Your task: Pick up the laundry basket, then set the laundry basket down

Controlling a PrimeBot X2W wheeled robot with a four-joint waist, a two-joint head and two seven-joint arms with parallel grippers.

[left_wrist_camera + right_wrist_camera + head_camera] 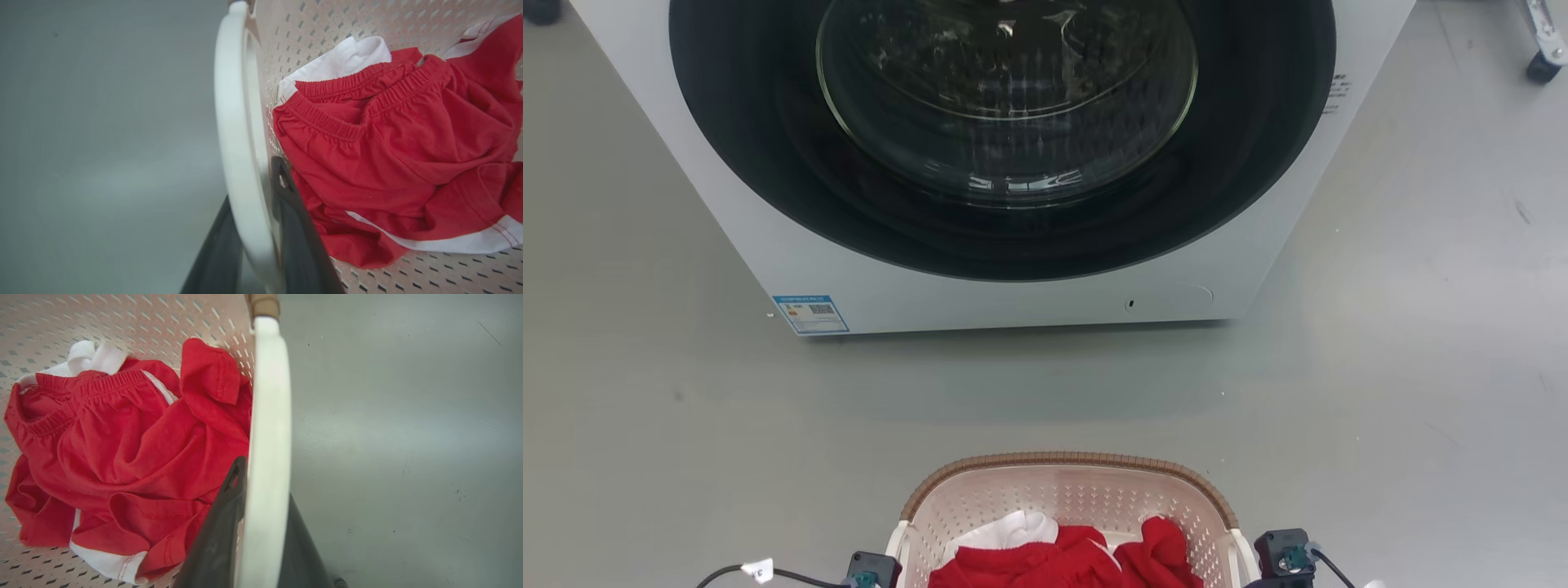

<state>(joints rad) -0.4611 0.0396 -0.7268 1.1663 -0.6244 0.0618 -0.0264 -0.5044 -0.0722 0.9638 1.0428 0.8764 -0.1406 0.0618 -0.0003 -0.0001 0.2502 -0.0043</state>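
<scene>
Well, from my head camera the laundry basket point(1066, 498) lies at the bottom edge, straight in front of me, its near side cut off by the frame. It is well apart from the white washing machine point(1013, 302), which stands across the grey floor point(645, 408) with its round dark door point(1005, 98) facing me. Red clothes point(1029, 563) and a bit of white cloth point(1013, 527) lie inside the basket. The dark blocks of my left wrist point(872, 569) and right wrist point(1284, 555) sit just outside its two sides. I cannot tell whether the basket rests on the floor or hangs just above it. Looking along my left gripper point(254, 183), its two dark fingers straddle the basket's white left handle point(233, 102). One finger is on the floor side and one on the inner side against the red clothes, and they are pinched onto the handle. Looking along my right gripper point(265, 479), I see the same in mirror. One finger is inside by the clothes and one outside over the floor, closed snugly on the white right handle point(269, 396), whose far end meets the brown rim point(264, 304).
</scene>
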